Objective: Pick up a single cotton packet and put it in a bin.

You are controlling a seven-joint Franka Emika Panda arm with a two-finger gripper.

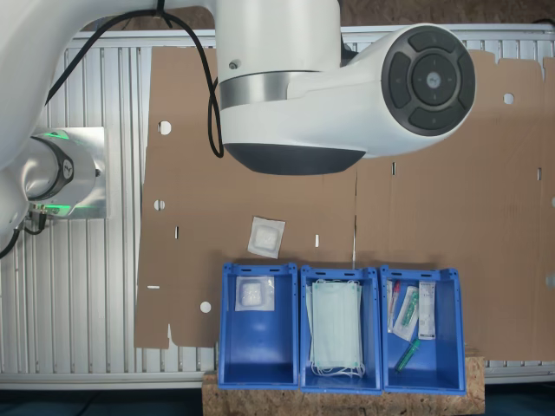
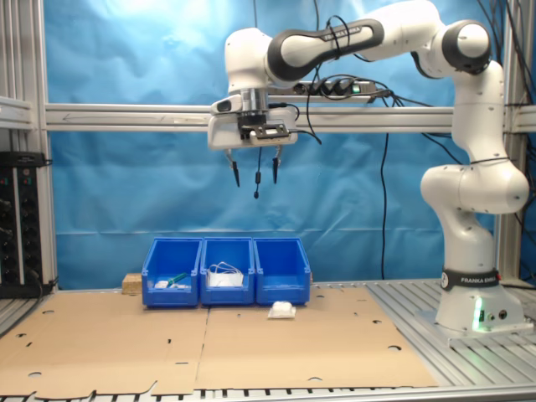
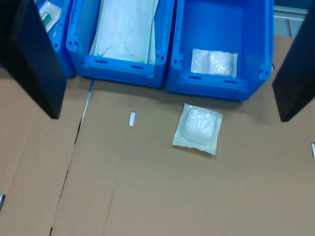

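Note:
A small clear cotton packet (image 1: pixel 265 237) with a white pad lies flat on the brown cardboard just in front of the bins; it shows too in the second exterior view (image 2: pixel 281 311) and the wrist view (image 3: pixel 198 128). Behind it stands the blue bin (image 1: pixel 257 325) (image 2: pixel 281 272) (image 3: pixel 220 29) that holds another cotton packet (image 3: pixel 214 63). My gripper (image 2: pixel 255 176) hangs open high above the cardboard in front of the bins, far from the packet, with nothing between its dark fingers (image 3: pixel 34 59).
Two more blue bins stand in the same row: the middle one (image 1: pixel 341 334) holds pale green masks, the end one (image 1: pixel 422 334) holds long printed packets. Cardboard sheets (image 2: pixel 209 343) cover the table. The robot base (image 2: pixel 473 310) stands at the second exterior view's right.

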